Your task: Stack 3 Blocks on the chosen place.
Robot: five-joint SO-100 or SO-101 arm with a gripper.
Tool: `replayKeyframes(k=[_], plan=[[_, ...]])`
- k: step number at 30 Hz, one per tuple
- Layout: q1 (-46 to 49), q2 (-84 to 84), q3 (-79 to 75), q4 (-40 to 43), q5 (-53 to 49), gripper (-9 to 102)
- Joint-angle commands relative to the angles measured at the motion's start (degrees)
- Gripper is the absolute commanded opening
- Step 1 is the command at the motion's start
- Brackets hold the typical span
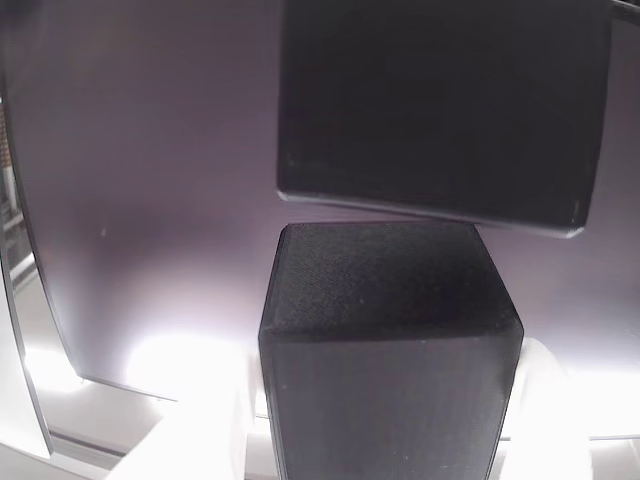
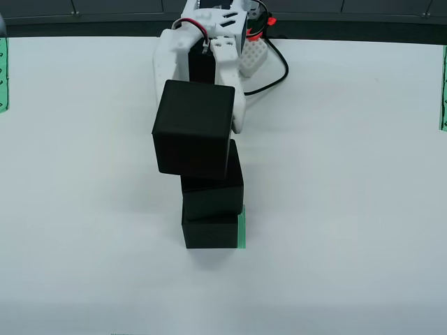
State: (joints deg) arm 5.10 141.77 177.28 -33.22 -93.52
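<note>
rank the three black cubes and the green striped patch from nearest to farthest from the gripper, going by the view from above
1. Top cube, right against the gripper.
2. Middle cube, just under the top one.
3. Bottom cube, lowest in the stack.
4. Green striped patch, peeking out at the stack's right base.

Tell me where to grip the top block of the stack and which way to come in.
Grip the top block on its two opposite flat side faces, left and right in the view from above, coming down from overhead. It sits offset toward the left of the middle block, so a sideways push would likely topple the stack. The gripper stands just behind it.
</note>
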Motion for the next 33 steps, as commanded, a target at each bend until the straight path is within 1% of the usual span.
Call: replayKeyframes(k=[1,5,17,33], plan=[[0.3,0.0,2.7,0.2,-0.3,22],[-0.4,1.0,2.7,4.5,-0.3,22],[-1.4,6.7,2.9,11.0,-0.3,22],[-1.2,7.8,3.0,11.6,-0.3,22]])
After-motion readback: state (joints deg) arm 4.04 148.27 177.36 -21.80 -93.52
